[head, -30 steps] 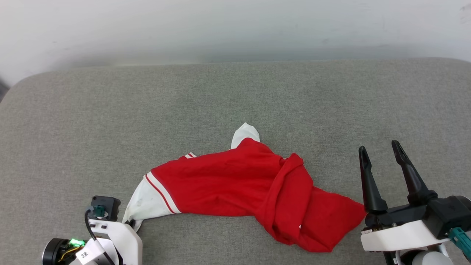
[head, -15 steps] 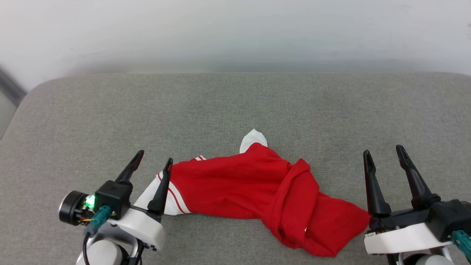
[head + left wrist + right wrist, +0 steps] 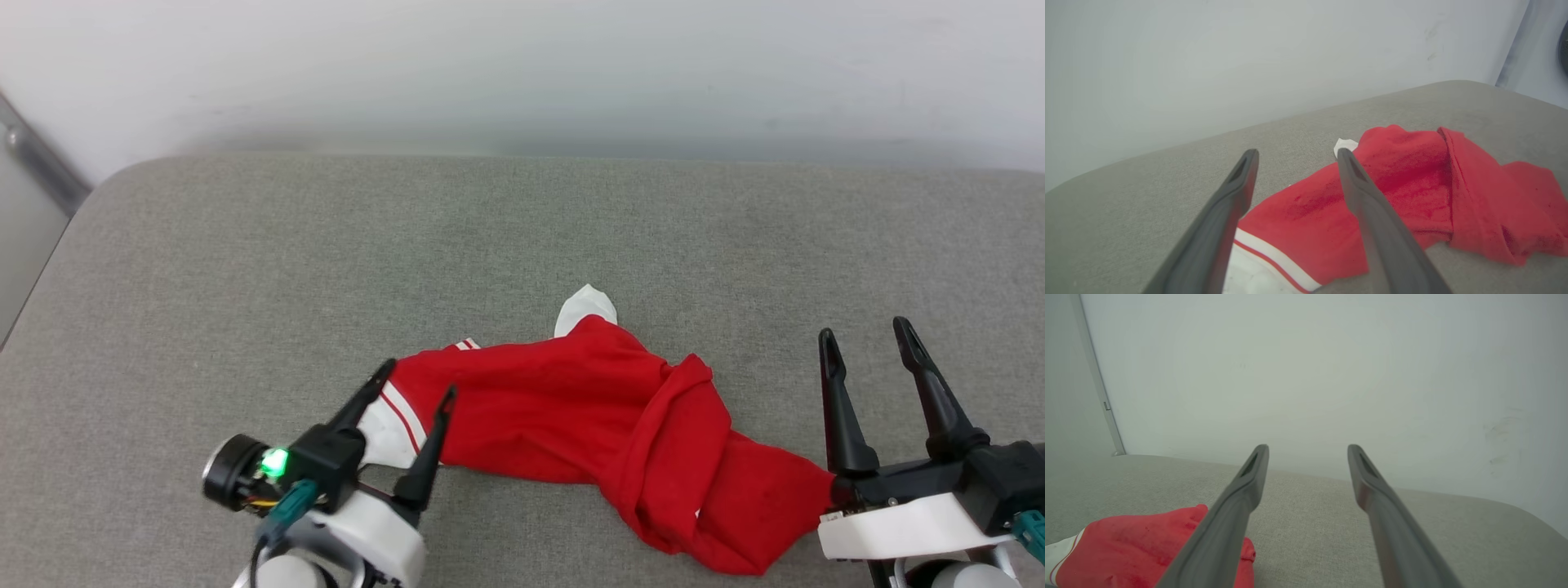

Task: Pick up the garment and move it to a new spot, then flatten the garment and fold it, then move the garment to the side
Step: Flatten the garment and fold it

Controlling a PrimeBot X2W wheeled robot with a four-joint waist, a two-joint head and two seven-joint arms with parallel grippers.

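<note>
The garment (image 3: 563, 408) lies crumpled at the near middle of the grey cushion (image 3: 326, 245), the left gripper (image 3: 418, 380) spread apart over its white left sleeve, the right gripper (image 3: 864, 329) spread apart and empty just right of it.

From the head we look steeply down on the grey cushion (image 3: 245, 245); each wrist camera sits low and close to it (almost skimming the fabric), facing the white wall (image 3: 1306, 375). All three share the red garment (image 3: 571, 408).
</note>
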